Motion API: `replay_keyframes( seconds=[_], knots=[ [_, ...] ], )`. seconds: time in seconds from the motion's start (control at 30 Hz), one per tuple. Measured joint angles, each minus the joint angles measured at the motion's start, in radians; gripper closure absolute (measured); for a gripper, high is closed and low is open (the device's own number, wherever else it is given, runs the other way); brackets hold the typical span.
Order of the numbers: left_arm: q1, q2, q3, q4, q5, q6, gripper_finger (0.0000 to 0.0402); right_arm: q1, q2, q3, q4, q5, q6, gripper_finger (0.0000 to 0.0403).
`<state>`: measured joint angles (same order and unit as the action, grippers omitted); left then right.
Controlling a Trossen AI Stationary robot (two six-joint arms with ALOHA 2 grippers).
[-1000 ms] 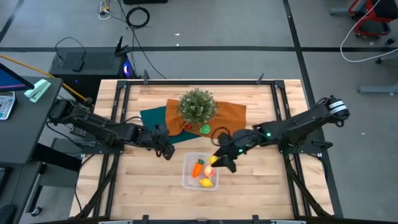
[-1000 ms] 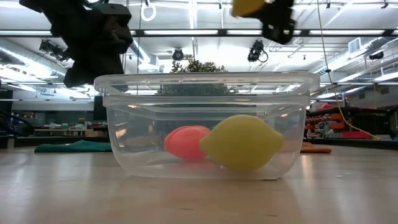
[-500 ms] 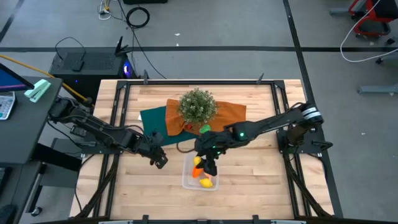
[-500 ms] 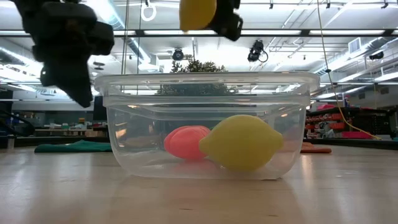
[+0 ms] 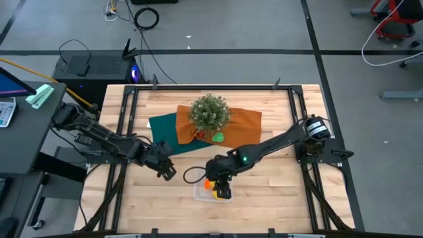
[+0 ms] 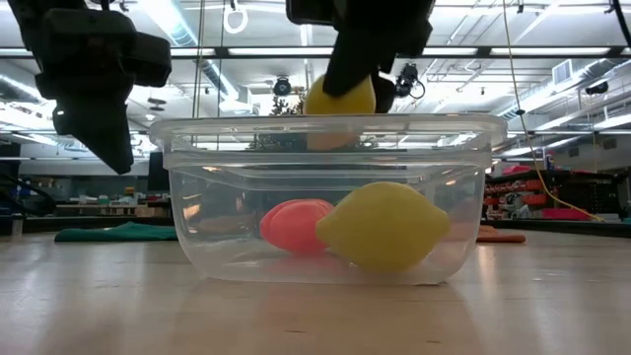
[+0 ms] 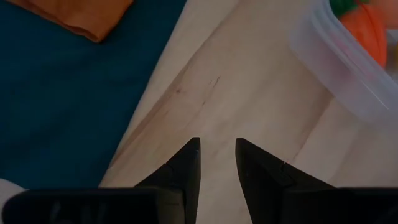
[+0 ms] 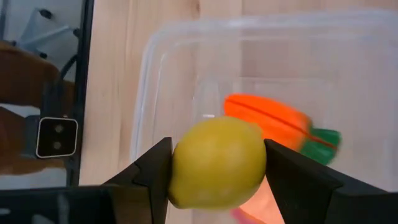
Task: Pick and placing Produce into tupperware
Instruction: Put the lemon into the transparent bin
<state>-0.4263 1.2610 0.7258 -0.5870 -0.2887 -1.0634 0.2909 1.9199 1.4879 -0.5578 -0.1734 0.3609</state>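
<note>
Right end effector [image 8: 217,171] pinched a lemon [image 8: 217,163] just above the box [image 6: 325,133] at counter 6 o'clock. Carrot [image 8: 273,121], peach [image 6: 296,225] and another lemon [image 6: 383,225] were inside; green piece [image 5: 217,137] remained at 12 o'clock. Left end effector [image 7: 216,171] waited, slightly spread, at 9 o'clock.

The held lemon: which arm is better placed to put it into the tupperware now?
The right. Its gripper already grips the lemon directly above the tupperware, at rim height in the low view. The left gripper is empty, over bare wood beside it.
</note>
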Motion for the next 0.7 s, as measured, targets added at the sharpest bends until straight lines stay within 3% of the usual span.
replay_keyframes(
  seconds=[0.7],
  knots=[
    [0.000,0.000,0.000,-0.015,-0.006,-0.020,0.0294,-0.007,0.101,-0.002,0.065,-0.039,-0.016,0.0215]
  ],
)
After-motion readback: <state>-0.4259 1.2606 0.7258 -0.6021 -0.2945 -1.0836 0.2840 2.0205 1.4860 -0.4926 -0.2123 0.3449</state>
